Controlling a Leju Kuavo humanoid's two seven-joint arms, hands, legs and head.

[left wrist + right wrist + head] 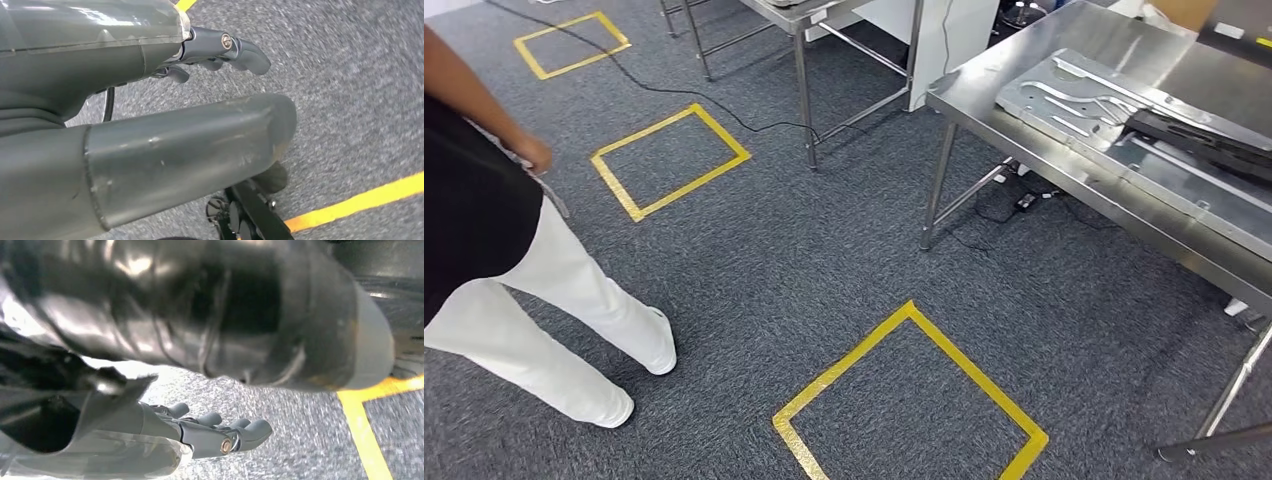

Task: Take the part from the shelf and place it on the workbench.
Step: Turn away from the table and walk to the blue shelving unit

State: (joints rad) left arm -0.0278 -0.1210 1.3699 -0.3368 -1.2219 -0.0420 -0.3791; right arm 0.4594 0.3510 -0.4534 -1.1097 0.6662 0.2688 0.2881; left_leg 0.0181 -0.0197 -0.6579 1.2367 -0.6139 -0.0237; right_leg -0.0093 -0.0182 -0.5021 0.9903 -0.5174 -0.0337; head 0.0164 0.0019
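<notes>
In the right wrist view nothing lies between the thick glossy black thumb and the grey fingers (pixel 225 432) of my right hand (pixel 210 390), which hangs open above the carpet. My left hand (pixel 200 100) hangs over the carpet with its fingers (pixel 235 47) apart from the thumb and nothing in it. The steel workbench (pixel 1064 175) stands at the right of the head view. On it lies a stamped metal plate (pixel 1074 100) with a long black part (pixel 1199 138) on top.
A person (pixel 484 230) in white trousers stands on the grey carpet at the left. Yellow tape squares (pixel 911 312) (pixel 669 160) mark the floor. A second steel table (pixel 804 60) stands further back, with a black cable (pixel 724 110) running across the carpet beside it.
</notes>
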